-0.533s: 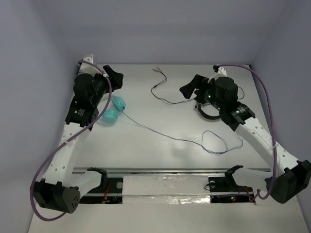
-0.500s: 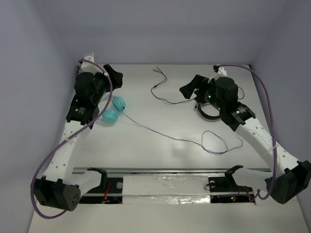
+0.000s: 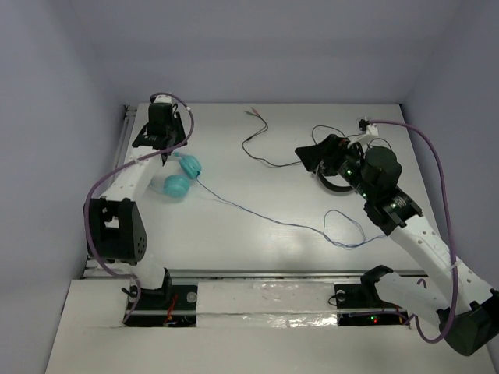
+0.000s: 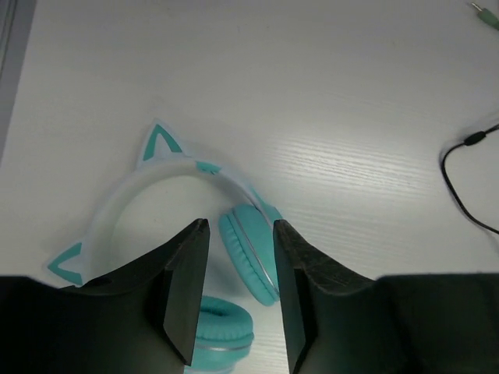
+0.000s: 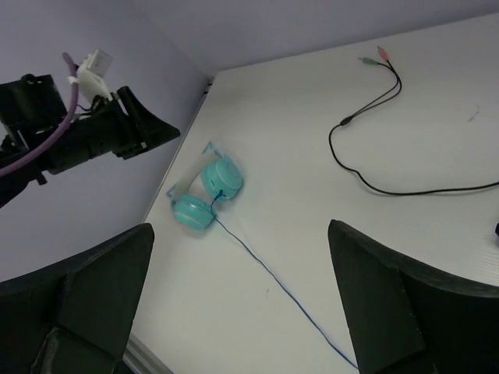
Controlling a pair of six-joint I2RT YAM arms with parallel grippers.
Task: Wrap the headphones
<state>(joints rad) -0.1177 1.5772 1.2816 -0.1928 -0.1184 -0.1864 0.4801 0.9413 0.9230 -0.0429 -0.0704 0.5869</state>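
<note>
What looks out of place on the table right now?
Nothing looks damaged or spilled. The headphones lie flat beneath the left gripper, but their thin blue cable trails unwrapped across the table, ending in a loose loop on the right side. A black cable also sprawls at the far side.

Matt black plastic is seen on the left gripper [image 4: 240, 226] fingers [image 4: 183, 300]; beneath them, smooth turquoise headphones [image 4: 248, 261] and a matt, finely grained table [image 4: 335, 93].

The headphones [image 3: 181, 178] are lying at the table's [image 3: 257, 257] left rear below the left gripper [image 4: 239, 232], their cable [image 3: 273, 220] trailing rightward and nearer to a loop sitting before a second headset [image 3: 330, 187].
</note>
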